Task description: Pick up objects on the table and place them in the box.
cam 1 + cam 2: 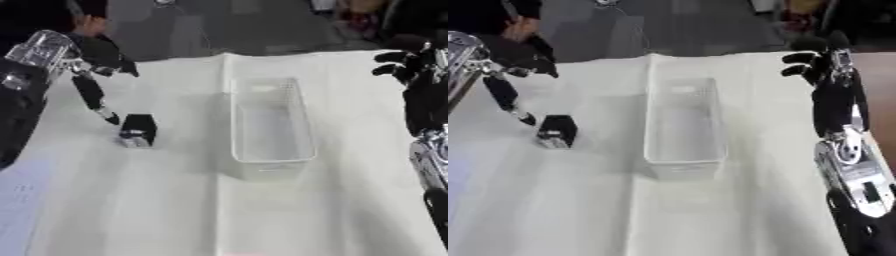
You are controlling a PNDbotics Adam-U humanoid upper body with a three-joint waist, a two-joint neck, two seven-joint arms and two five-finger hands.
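A small black object (137,129) with a shiny lower part stands on the white cloth, left of the box. The clear plastic box (269,122) lies in the middle of the table and holds nothing that I can see. My left hand (94,95) hangs just left of the black object, one straight finger pointing down with its tip close beside the object's top, other fingers spread at the back. My right hand (822,67) is raised at the far right, apart from the box, its fingers stretched out to the left and holding nothing.
A white cloth (157,200) covers the table, with a crease running down the middle. A person's hand (87,22) shows at the far left edge, beyond the table. The dark floor lies behind the far edge.
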